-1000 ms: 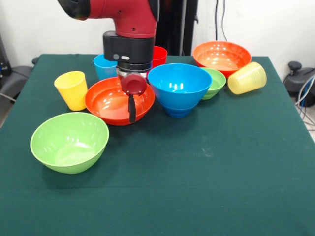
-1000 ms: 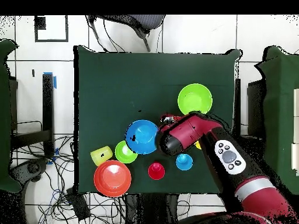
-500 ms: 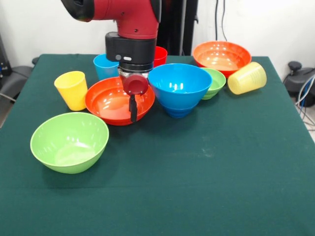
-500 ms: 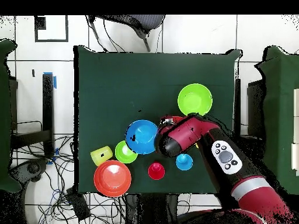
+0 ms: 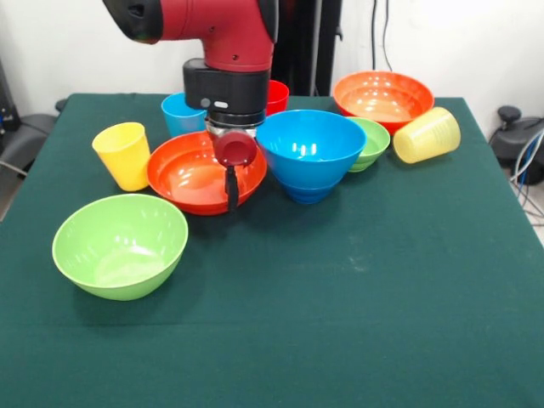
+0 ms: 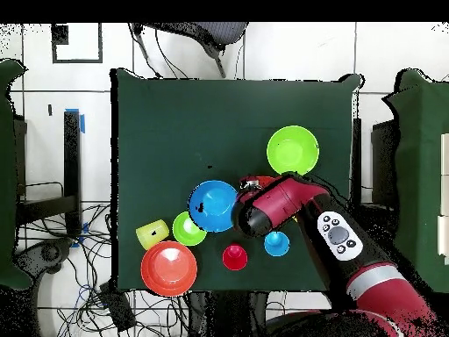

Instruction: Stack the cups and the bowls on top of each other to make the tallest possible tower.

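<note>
The hand [image 5: 230, 189] hangs low over the near rim of the orange-red bowl [image 5: 191, 177], and I cannot tell if it is open or closed, because only one dark strip shows under the red wrist. Nothing is seen held in it. The big blue bowl [image 5: 310, 146] stands just beside, on the hand's side toward the picture's right in the front view, and seems to sit on something smaller. No real tower is built yet: the big green bowl [image 5: 120, 244] lies alone nearer the camera, and the yellow cup [image 5: 124, 155] stands upright beside the orange-red bowl. I judge the orange-red bowl directly under the hand is the nearest thing to take.
</note>
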Motion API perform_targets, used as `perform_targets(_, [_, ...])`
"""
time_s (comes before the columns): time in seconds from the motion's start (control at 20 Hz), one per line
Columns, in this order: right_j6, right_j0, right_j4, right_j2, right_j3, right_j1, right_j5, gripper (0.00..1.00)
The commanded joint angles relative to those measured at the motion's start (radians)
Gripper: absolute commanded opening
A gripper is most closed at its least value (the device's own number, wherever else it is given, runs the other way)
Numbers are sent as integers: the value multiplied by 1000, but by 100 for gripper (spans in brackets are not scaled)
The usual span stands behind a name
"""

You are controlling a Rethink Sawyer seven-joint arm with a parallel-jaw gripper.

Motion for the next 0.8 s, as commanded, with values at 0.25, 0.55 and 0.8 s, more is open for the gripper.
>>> perform_targets(0.25, [87,25,10,-16,-37,113,0,100])
perform_targets(0.55, [47,-8,65,8,-12,134,33,100])
perform_targets(0.8, [-22,-45,140,42,10,124,95,100])
